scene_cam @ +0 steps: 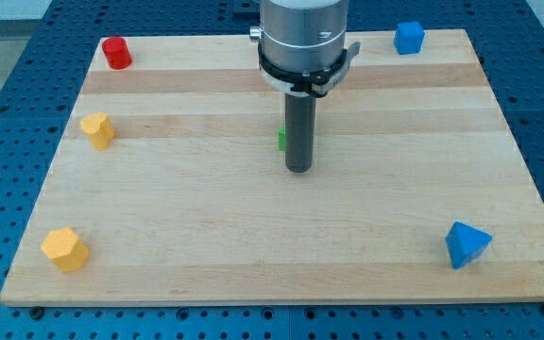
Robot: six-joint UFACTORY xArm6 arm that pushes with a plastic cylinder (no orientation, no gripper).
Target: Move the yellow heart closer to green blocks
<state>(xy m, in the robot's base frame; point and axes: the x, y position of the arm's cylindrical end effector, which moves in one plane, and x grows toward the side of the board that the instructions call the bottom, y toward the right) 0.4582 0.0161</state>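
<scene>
Tip (297,169), a bare rod gripping nothing, stands against 1 mostly hidden green block (280,141), leaving the yellow heart (98,129) unpushed, well apart toward the view's left of it.

yellow heart (97,130) lying flat near the board's left edge, upper half | green block (281,140) sitting mid-board, mostly hiding behind the rod, shape unclear | the two lying well apart
</scene>
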